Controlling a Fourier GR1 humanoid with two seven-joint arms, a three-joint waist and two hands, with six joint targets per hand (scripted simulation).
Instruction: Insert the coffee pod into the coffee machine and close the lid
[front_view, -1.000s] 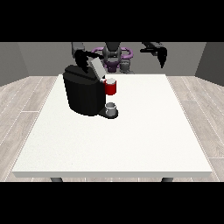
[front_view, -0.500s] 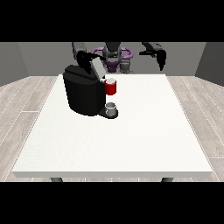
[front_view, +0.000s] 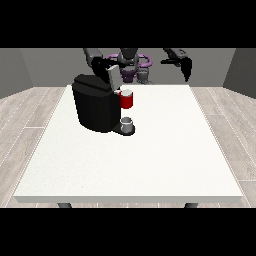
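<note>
Coffee machine (front_view: 96, 106), black, stands on the left rear part of the white table (front_view: 150, 160), its lid (front_view: 112, 75) raised. A red thing at the machine (front_view: 127, 99) sits at its front, above a grey thing (front_view: 127, 123) on the base. The hand at the view's left (front_view: 100, 64) is at the lid; whether its fingers curl cannot be told. The hand at the view's right (front_view: 183, 63) hangs above the far edge, fingers straight, pointing down.

My hand at the view's right (front_view: 186, 66) hangs raised, fingers pointing down; my hand at the view's left (front_view: 98, 64) sits lower, its fingers indistinct.
</note>
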